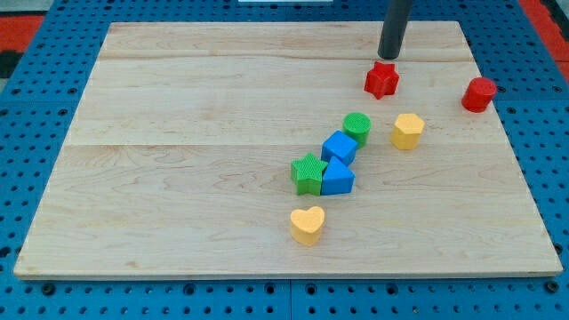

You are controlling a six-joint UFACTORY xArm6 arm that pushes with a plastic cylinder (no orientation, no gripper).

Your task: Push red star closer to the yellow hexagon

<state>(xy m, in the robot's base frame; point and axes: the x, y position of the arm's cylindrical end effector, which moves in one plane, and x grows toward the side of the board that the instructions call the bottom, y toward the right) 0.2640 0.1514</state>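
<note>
The red star (380, 80) sits on the far right part of the wooden board (178, 107), and my tip (389, 56) stands just beyond it, on its far side and a shade to the right, very near or perhaps touching; the angle does not settle which. The rod has no jaws to spread or press together, so it holds nothing and works by contact alone. The yellow hexagon (408, 131) lies nearer to the viewer than the star and slightly right of it, a short gap between them. To do this step well, I judge the push should run from the far side toward the near side with a small lean to the right, the tip kept behind the star's middle so the points do not make it spin off the line, and it should stop before the star knocks the hexagon away. The blocks look like matt, ribbed plastic with flat tops; the board is pale, smooth timber with a long grain, resting on a blue perforated base (53, 53). A red cylinder (478, 94) stands well apart at the right edge. Left of the hexagon a green cylinder (356, 128) touches a cluster of two blue blocks (338, 162) and a green star (308, 173), and a yellow heart (308, 225) lies nearest
</note>
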